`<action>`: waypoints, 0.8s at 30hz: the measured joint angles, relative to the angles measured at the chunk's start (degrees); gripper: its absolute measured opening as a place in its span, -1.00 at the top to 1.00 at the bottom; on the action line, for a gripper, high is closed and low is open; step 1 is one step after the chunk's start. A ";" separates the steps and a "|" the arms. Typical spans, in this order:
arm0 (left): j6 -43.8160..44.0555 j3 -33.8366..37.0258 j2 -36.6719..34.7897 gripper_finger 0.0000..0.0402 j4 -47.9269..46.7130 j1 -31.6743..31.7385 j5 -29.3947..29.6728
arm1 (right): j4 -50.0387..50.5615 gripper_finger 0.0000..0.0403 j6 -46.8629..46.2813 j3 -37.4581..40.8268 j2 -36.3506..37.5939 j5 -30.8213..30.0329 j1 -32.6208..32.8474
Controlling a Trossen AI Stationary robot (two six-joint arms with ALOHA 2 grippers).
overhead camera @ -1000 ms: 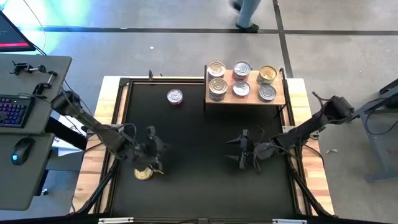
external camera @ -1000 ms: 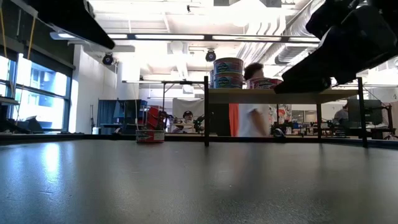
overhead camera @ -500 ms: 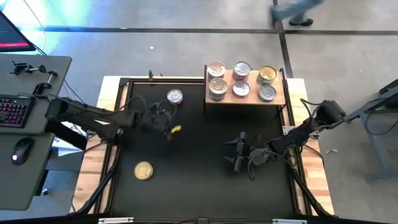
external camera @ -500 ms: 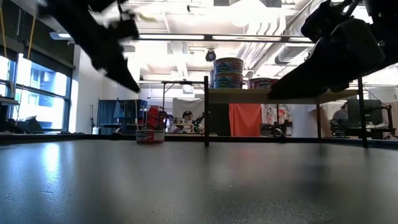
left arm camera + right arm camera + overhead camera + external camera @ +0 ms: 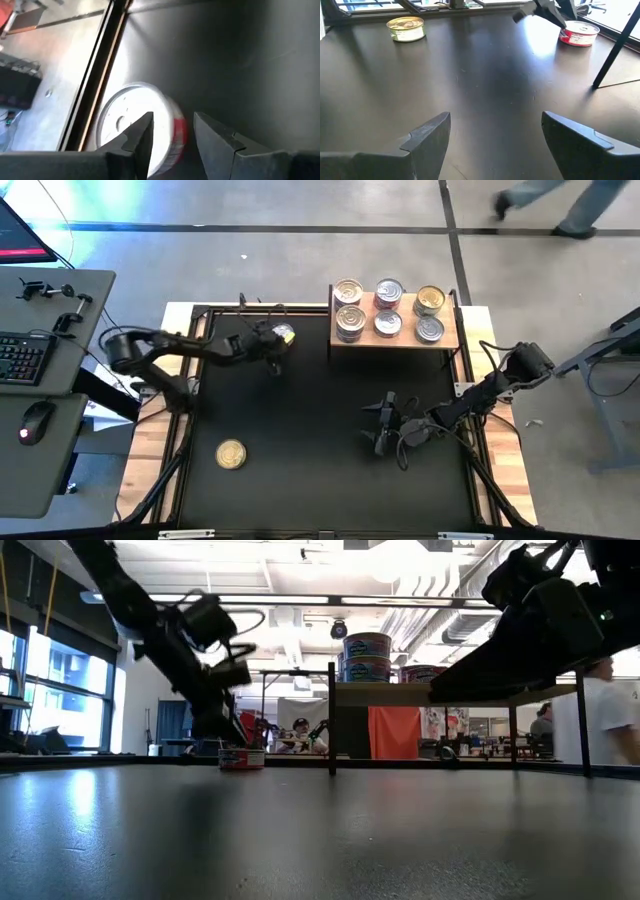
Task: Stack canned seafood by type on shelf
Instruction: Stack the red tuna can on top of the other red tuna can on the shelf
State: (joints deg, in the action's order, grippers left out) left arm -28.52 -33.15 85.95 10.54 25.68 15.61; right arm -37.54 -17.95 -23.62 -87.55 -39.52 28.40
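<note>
The left gripper (image 5: 172, 132), partly open, hovers over the red tin (image 5: 135, 125) beside the shelf (image 5: 395, 338) to grasp it; the right gripper (image 5: 492, 132) waits wide over the surface (image 5: 320, 410).

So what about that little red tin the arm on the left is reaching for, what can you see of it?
The red tin is a short round can with a silver-white lid and a red band round its side. It stands upright on the black table near the far edge, just left of the shelf and apart from it. The left gripper hovers right over it, fingers apart, the can showing partly between them; whether they touch it cannot be told.
</note>
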 joint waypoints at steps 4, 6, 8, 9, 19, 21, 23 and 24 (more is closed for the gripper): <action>-3.01 0.00 5.19 0.35 3.42 3.78 -0.61 | 0.00 -0.50 -0.08 0.00 0.00 0.01 0.00; -3.64 -0.07 6.97 0.36 4.03 5.01 -1.15 | -0.13 -0.50 -0.05 0.00 0.00 0.01 0.00; -3.69 -0.30 8.22 0.40 4.72 5.71 -1.96 | -0.45 -0.50 0.03 0.00 0.00 0.03 0.00; -3.75 -0.36 8.71 0.45 4.72 5.85 -2.06 | -0.70 -0.50 0.66 0.00 0.00 0.22 0.00; 1.33 -0.33 8.41 0.97 3.39 1.33 -5.88 | -5.06 -0.50 17.74 -1.84 -0.12 9.30 -0.03; 4.95 -0.31 8.40 0.99 3.46 -1.41 -5.94 | -4.10 -0.50 20.40 -3.73 -0.63 9.59 -0.28; 8.89 -0.29 8.32 0.99 3.44 -4.62 -6.39 | -2.01 -0.50 22.60 -6.07 -1.78 9.61 -0.76; 10.82 -0.26 8.32 0.99 3.46 -6.40 -6.35 | -0.94 -0.50 23.44 -7.25 -2.44 9.59 -1.03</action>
State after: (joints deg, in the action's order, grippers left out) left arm -17.70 -33.41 94.26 14.00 19.28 9.27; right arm -38.48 5.49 -30.87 -89.98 -29.92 27.37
